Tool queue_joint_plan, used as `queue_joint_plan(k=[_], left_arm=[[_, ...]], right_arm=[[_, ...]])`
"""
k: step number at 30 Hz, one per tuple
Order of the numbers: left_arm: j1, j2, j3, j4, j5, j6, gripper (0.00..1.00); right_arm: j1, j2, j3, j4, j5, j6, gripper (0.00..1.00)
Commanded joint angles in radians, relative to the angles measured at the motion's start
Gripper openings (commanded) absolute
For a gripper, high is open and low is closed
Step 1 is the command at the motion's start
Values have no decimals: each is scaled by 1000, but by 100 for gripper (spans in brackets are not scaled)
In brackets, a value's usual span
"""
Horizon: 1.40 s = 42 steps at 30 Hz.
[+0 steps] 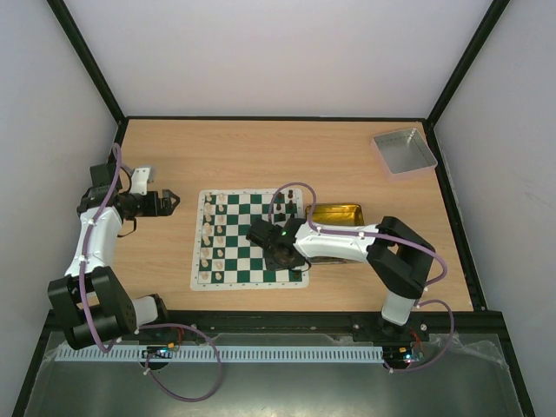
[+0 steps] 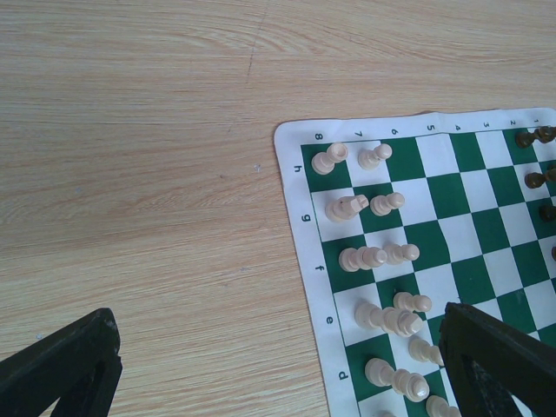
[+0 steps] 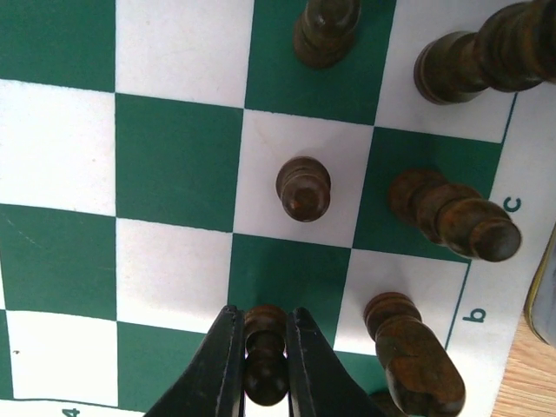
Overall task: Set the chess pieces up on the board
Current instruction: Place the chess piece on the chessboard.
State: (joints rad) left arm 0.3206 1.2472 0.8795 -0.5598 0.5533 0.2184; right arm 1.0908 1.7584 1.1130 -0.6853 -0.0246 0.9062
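1. The right gripper pinches a dark pawn, bottom middle of its wrist picture.
2. The pawn stands straight up on a green square of the board.
3. The left gripper is wide open and holds nothing.

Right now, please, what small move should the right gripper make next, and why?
Probably open and lift straight up: the right gripper pinches a small dark brown pawn seemingly standing on the green-and-white checkered board, aligned with the neighbouring dark pawn.
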Motion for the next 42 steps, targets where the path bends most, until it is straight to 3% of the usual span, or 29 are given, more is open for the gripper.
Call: queue_joint_plan(k=[1, 23, 31, 42], left_arm=[[7, -8, 4, -14, 8, 6, 99], [7, -5, 2, -12, 10, 6, 99], [4, -4, 3, -12, 10, 5, 99], [8, -6, 14, -15, -2, 8, 99]], right_arm=[[6, 22, -10, 6, 23, 14, 9], [-2, 38, -3, 9, 55, 14, 10], [-1, 33, 3, 11, 40, 10, 22], [-12, -37, 57, -60, 83, 8, 24]])
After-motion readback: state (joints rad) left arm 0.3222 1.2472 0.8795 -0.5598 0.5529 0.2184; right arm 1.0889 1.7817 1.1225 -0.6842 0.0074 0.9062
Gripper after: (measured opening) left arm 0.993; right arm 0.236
